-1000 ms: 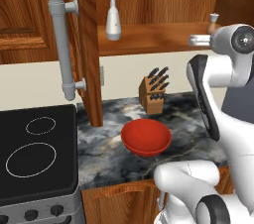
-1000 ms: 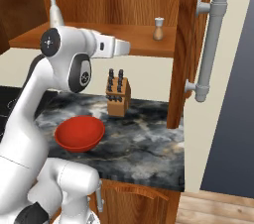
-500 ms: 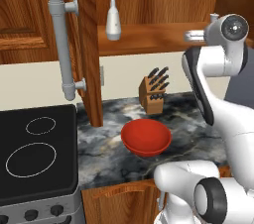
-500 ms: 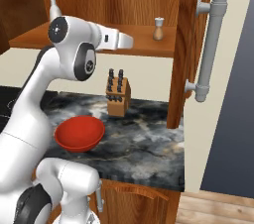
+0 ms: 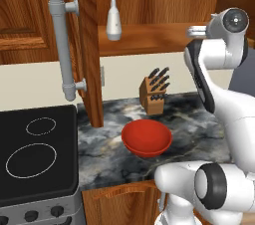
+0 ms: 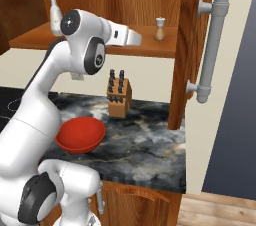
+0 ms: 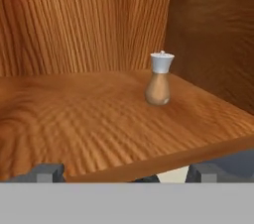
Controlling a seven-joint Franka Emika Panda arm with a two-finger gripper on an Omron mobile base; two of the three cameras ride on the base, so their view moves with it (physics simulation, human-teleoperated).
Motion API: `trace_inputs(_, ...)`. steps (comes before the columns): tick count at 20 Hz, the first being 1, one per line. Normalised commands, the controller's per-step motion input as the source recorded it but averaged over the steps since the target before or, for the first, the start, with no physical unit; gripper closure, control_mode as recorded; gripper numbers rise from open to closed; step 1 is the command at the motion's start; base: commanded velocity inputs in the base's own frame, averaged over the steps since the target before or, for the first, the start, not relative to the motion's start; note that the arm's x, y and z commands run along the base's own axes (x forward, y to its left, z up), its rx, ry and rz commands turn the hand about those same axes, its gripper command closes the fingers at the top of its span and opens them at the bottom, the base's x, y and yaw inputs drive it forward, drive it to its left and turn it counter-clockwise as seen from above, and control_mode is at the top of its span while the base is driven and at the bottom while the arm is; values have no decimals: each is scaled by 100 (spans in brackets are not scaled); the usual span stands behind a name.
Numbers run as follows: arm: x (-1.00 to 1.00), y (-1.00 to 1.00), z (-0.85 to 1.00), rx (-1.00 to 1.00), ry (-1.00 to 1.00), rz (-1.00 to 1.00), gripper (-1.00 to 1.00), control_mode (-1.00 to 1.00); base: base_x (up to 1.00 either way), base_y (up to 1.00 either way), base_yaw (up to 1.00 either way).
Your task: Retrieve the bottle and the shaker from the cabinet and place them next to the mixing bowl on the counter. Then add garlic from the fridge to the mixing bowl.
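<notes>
Left base view: a slim white bottle (image 5: 114, 21) stands near the cabinet shelf's (image 5: 149, 37) left front edge; a red mixing bowl (image 5: 147, 137) sits mid-counter (image 5: 199, 129).

Right base view: a small tan shaker (image 6: 160, 29) stands toward the shelf's right end.

Hand view: the shaker has a white cap; the gripper (image 7: 124, 171) hangs open before the shelf's front edge. No writing is readable.

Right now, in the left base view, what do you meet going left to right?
Stove → cabinet handle → bottle → red bowl, with the knife block just behind it → robot arm.
</notes>
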Motion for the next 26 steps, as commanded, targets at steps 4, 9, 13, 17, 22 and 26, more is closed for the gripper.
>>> trace_inputs(4, 18, -38, 0, 21, 1, 0, -100, -100, 0, 0, 0)
trace_inputs(9, 6, -29, 3, 16, 1, 0, -100, -100, 0, 0, 0)
trace_inputs(13, 13, 0, 24, 0, 0, -2, -100, -100, 0, 0, 0)
trace_inputs(17, 23, 0, 34, -2, 1, -6, -100, -100, 0, 0, 0)
trace_inputs(22, 32, 0, 14, -2, 4, -4, -100, -100, 0, 0, 0)
trace_inputs(26, 25, -26, 0, 2, 2, 0, -100, -100, 0, 0, 0)
